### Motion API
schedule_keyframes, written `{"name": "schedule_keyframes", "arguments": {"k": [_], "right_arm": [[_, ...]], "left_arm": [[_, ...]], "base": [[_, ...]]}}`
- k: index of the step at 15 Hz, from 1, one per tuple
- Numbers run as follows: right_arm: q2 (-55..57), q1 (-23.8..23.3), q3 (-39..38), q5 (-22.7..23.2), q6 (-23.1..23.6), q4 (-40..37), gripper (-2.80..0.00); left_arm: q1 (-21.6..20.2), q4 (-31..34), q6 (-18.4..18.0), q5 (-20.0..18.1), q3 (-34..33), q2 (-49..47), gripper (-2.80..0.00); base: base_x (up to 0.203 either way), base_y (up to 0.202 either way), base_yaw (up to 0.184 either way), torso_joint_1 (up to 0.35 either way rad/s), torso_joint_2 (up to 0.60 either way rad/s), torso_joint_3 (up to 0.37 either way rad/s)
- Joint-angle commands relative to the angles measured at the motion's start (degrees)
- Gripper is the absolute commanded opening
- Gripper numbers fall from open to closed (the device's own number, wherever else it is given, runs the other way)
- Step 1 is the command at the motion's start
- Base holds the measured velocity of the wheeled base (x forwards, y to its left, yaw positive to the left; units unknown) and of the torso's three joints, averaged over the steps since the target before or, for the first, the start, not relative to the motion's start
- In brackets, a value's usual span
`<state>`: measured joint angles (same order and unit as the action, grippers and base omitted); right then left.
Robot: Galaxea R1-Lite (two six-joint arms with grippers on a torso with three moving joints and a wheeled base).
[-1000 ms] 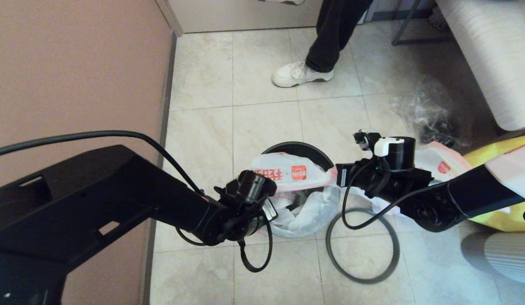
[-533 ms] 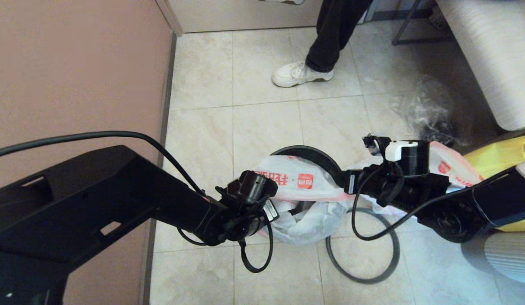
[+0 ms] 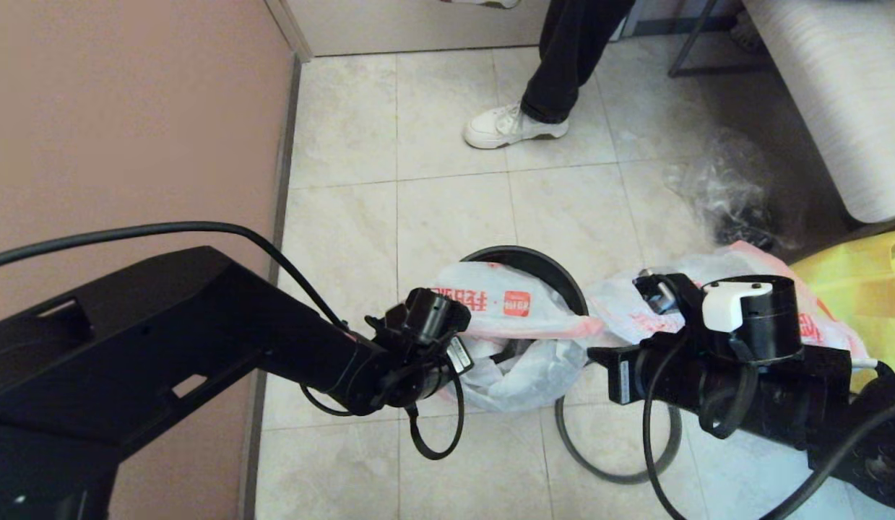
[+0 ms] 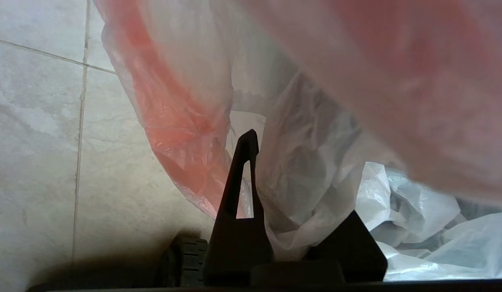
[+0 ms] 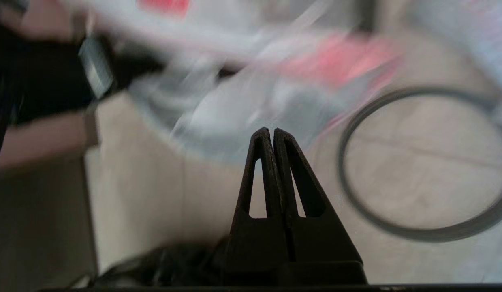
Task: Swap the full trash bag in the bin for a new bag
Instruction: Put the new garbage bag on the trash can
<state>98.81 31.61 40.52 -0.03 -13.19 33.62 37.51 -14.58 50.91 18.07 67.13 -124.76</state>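
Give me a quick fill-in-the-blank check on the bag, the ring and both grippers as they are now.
1. The left gripper is clamped on film of the new bag, which lies draped over the ____.
2. The dark grey ring lies flat on the ____, off the bin.
3. The right gripper has its fingers shut and holds ____.

Missing words: bin; floor; nothing

You are looking at two white red-printed bags (image 3: 505, 307) (image 3: 707, 289), one bin (image 3: 555, 271), one loose dark ring (image 3: 606, 469), one yellow bag (image 3: 866, 289), one clear plastic bag (image 3: 721, 188) and two grippers (image 4: 275, 227) (image 5: 272, 136).
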Motion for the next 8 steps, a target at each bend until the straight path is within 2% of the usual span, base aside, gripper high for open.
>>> {"name": "schedule_keyframes", "arguments": {"k": [1,4,6,8], "right_arm": [[3.5,0.8,0.0,1.1,0.0,0.3,-2.8],[11.0,0.7,2.1,4.6,0.2,4.3,-2.8],[15.1,1.0,3.7,5.1,0.5,7.0,-2.8],[17.7,1.0,6.2,4.9,0.9,7.5,-2.8]], "left_arm": [[-0.1,-0.1,0.3,0.1,-0.1,0.0,-2.8],[-0.1,-0.1,0.3,0.0,0.0,0.0,-2.8],[-0.2,-0.1,0.3,0.0,0.0,0.2,-2.8],[-0.4,0.0,0.5,-2.0,-0.1,1.2,-2.8]], "base": [[0.0,0.0,0.0,0.0,0.0,0.0],[0.0,0.0,0.0,0.0,0.0,0.0],[0.0,0.0,0.0,0.0,0.0,0.0],[0.0,0.0,0.0,0.0,0.0,0.0]]}}
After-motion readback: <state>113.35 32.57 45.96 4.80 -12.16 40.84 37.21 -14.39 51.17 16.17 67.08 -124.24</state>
